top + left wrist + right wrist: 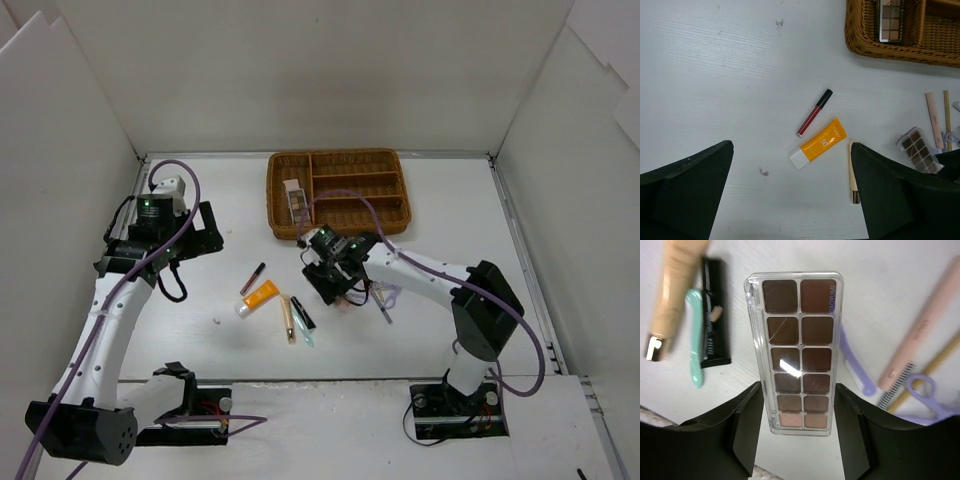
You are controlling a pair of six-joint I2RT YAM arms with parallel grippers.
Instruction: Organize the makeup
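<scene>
My right gripper [338,285] [797,387] is down at mid-table, its fingers pressed against both long sides of a clear brown eyeshadow palette [799,350] [916,149] near its lower end. Beside the palette lie a black mascara [715,310], a mint tool [694,335], a beige tube [672,290], a lilac tool [855,360] and a pink pencil [920,330]. An orange tube [260,296] [820,142] and a red lip gloss [252,277] [813,113] lie further left. My left gripper [205,235] [791,144] hangs open above the table, holding nothing.
The brown wicker divided tray [338,157] stands at the back centre with another eyeshadow palette [294,198] [890,20] in its left compartment. White walls close in the table on three sides. A purple cable loops over the right arm.
</scene>
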